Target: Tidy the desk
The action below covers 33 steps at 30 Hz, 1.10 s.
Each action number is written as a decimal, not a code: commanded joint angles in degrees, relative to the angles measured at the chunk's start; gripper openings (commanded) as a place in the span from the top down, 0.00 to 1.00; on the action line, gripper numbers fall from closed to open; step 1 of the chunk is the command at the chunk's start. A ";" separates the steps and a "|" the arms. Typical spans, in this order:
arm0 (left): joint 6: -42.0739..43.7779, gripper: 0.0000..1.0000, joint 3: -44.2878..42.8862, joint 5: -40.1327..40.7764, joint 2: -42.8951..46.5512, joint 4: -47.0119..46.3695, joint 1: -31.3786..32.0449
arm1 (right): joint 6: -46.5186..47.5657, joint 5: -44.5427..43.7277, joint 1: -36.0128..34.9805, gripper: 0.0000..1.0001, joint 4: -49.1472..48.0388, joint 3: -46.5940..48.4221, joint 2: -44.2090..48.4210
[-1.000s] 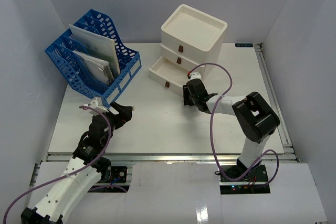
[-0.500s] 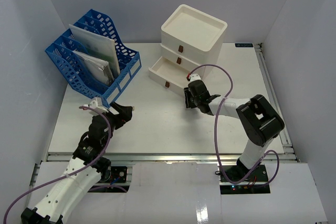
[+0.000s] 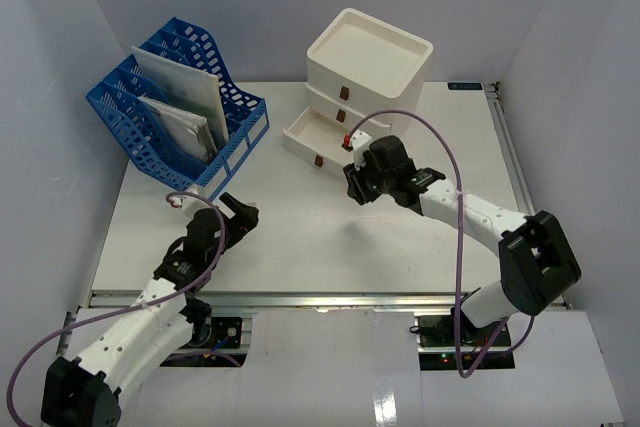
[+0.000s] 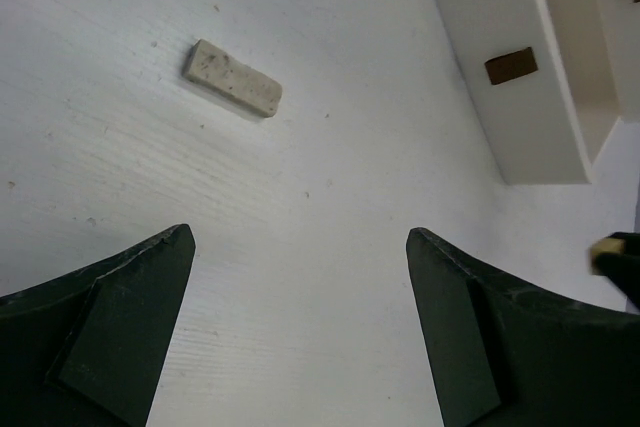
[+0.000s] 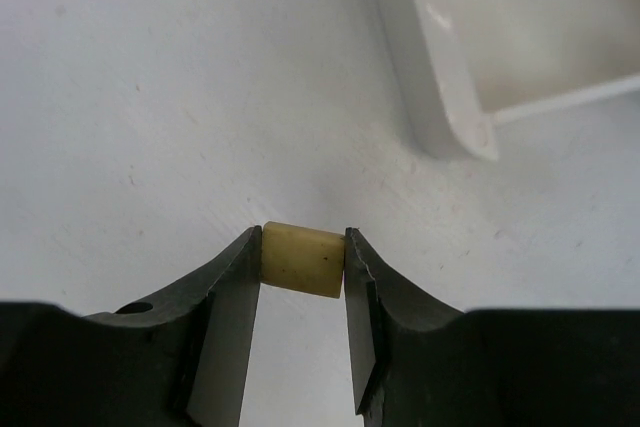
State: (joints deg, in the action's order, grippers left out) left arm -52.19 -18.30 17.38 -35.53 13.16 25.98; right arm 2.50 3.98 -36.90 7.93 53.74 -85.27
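Right wrist: right hand (image 5: 303, 247) pinches small yellow cylinder (image 5: 303, 262) near open drawer (image 5: 425, 67), prob. to stow it; left hand (image 4: 298, 239) wide, w/ grey block (image 4: 232, 78) ahead.

Bare desk (image 3: 300, 247) lies open at centre and toward 3 o'clock. A blue file rack (image 3: 170, 112) blocks 10 o'clock. The white drawer box (image 3: 370, 52) fills 12, its pulled-out bottom drawer (image 3: 315, 137) jutting toward 7. The right arm (image 3: 470, 210) slants in from 4 o'clock, right gripper (image 5: 303, 247) pinching a yellowish cylinder (image 5: 303, 259) near that drawer. A grey block (image 4: 232, 78) lies at 11 o'clock ahead of the left gripper (image 4: 298, 237).
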 commanded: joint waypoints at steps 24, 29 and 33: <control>-4.38 0.02 -16.80 9.15 -37.54 0.51 -0.24 | 6.01 -4.37 4.24 0.14 -8.61 24.57 -17.86; -9.58 0.04 -20.33 11.70 -42.82 2.68 -0.31 | 13.45 14.56 5.33 0.09 -2.23 22.76 -11.81; -16.58 0.11 -22.04 15.22 -46.03 5.61 -0.02 | 18.23 23.96 6.08 0.09 -1.28 17.35 -6.35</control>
State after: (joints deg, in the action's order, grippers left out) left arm -60.59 -37.69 27.31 -79.81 15.26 25.96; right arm 14.08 13.77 -31.48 4.78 74.45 -98.54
